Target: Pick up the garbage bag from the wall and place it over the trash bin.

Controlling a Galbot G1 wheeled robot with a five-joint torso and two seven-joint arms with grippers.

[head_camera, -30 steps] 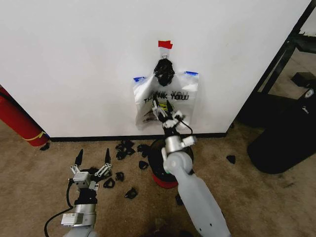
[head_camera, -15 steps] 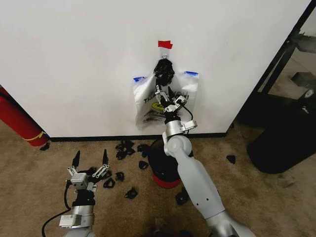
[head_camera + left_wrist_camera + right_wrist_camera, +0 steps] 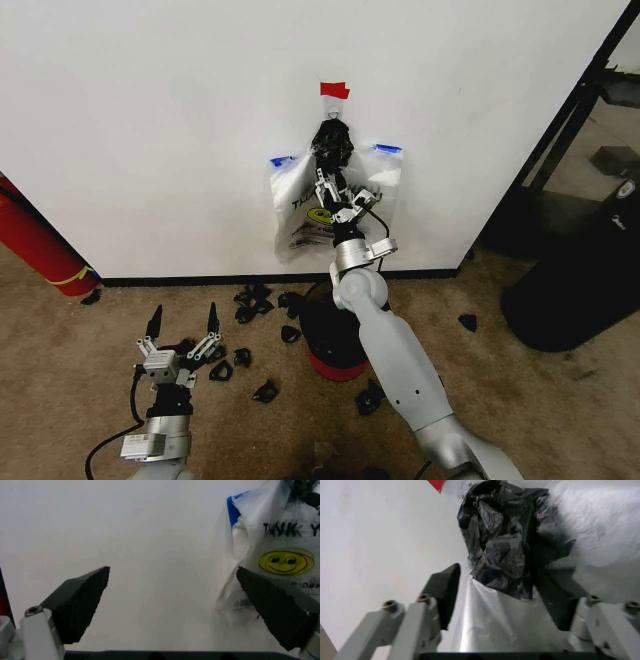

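The garbage bag [image 3: 300,205], see-through with blue handles and a yellow smiley, hangs flat on the white wall [image 3: 150,130] under a red tape piece [image 3: 335,90]. A black knotted lump [image 3: 332,145] sits at its top. My right gripper [image 3: 332,185] is raised against the bag just below that lump, closing; in the right wrist view its fingers [image 3: 445,592] flank the lump [image 3: 505,543] and the bag [image 3: 605,532]. The trash bin [image 3: 322,345], black with a red base, stands on the carpet under the bag, partly behind my right arm. My left gripper [image 3: 183,322] hangs open low at the left, facing the bag [image 3: 280,555].
Black scraps [image 3: 250,298] litter the carpet between the baseboard and the bin. A red cylinder [image 3: 40,245] leans at the far left. A big bulky black thing [image 3: 585,280] and a black frame [image 3: 570,120] stand at the right.
My right gripper has climbed up the bag from the printed middle to just under the black lump, the arm stretching out. The left gripper sank slightly.
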